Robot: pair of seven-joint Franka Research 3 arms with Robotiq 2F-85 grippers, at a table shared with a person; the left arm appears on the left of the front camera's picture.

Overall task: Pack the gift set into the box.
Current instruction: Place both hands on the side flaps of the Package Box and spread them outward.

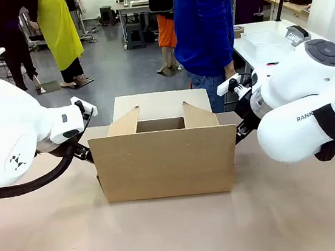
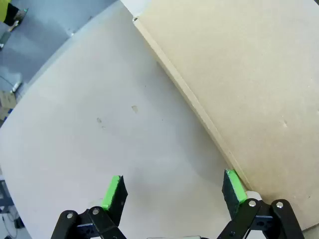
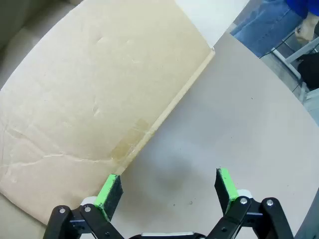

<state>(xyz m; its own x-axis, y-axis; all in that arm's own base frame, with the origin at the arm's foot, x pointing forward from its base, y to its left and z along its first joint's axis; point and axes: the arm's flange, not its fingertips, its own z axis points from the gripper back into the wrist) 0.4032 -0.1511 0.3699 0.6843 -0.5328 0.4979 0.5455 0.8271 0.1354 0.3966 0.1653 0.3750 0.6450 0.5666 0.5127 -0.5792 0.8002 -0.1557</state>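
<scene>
I judged the packing barely begun: the box [image 1: 166,162] stood at the middle of the surface [image 1: 169,241] with its flaps up. The near flap hid the inside, so I could not tell whether anything lay in it. My left tool [image 2: 173,188] and right tool [image 3: 167,184] were spread wide and empty, one at each end of the box, a pad close against the cardboard.
</scene>
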